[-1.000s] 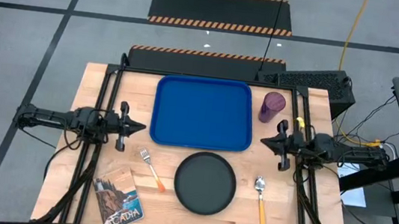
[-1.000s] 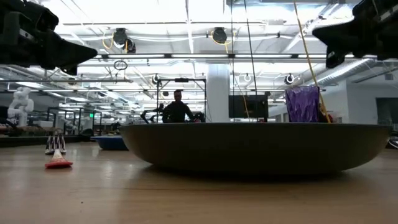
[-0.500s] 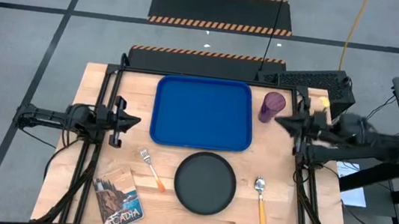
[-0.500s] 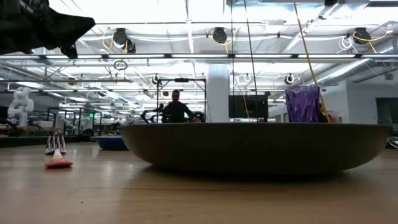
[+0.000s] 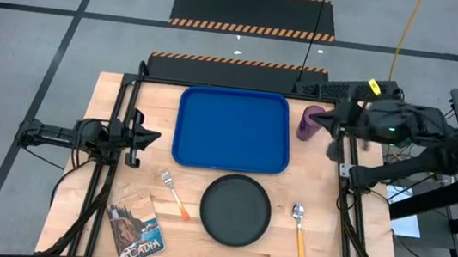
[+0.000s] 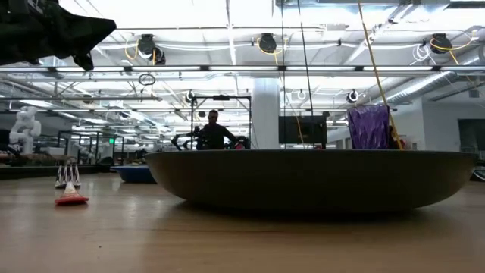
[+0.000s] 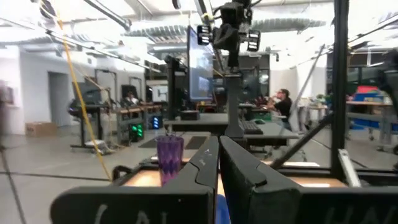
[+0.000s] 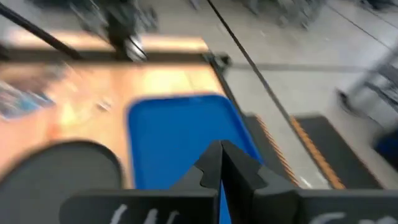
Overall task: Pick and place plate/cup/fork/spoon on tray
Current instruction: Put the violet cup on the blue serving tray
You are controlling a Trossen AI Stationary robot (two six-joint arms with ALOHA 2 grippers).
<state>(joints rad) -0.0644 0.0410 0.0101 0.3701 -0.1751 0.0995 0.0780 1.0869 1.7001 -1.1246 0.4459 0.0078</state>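
The blue tray (image 5: 233,131) lies at the table's far middle. The purple cup (image 5: 310,123) stands upright just right of it and also shows in the low view (image 6: 369,127). The black plate (image 5: 235,209) lies near the front edge, with the fork (image 5: 174,193) to its left and the spoon (image 5: 298,230) to its right. My left gripper (image 5: 152,138) is shut and empty, raised left of the tray. My right gripper (image 5: 325,122) is shut and empty, held high beside the cup, out of the low view.
A picture booklet (image 5: 135,229) lies at the front left corner. Black frame rails run along both table sides (image 5: 350,203). Bare wood shows between the tray and the plate. A person (image 6: 216,133) sits far behind the table.
My right gripper has risen out of the low view and gone toward the table's far edge, to the cup, tipping its nose down. My left gripper has risen a little and drawn back slightly toward the left edge. Both stay shut. No object has moved.
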